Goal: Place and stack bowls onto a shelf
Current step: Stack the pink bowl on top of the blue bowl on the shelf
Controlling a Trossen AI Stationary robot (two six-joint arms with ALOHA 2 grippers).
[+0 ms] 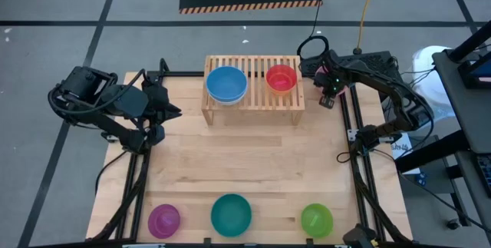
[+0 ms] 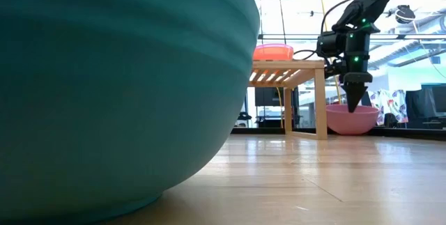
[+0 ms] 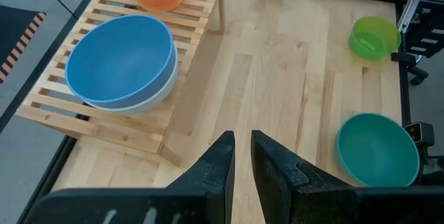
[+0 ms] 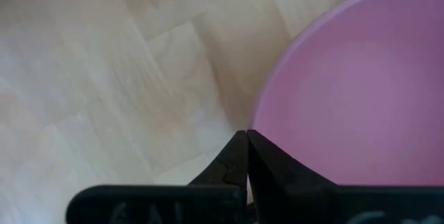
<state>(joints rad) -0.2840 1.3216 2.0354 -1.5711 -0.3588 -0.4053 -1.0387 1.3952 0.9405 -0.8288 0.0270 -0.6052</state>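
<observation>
The shelf (image 1: 253,89) sits at twelve o'clock on the table (image 1: 245,171), carrying a blue bowl (image 1: 226,84) and a red bowl (image 1: 281,77). Purple bowl (image 1: 164,219), teal bowl (image 1: 231,214) and green bowl (image 1: 316,219) line the six o'clock edge. The left gripper (image 1: 167,110) waits at ten o'clock; the right gripper (image 1: 328,94) hangs at two o'clock beside the shelf.

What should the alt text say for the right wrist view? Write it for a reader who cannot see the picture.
The right gripper, fingers pinched shut on nothing beside the rim of a pink bowl, seen from just above. The bowl fills the picture's right side and sits on the light wood table, which fills the rest.
</observation>
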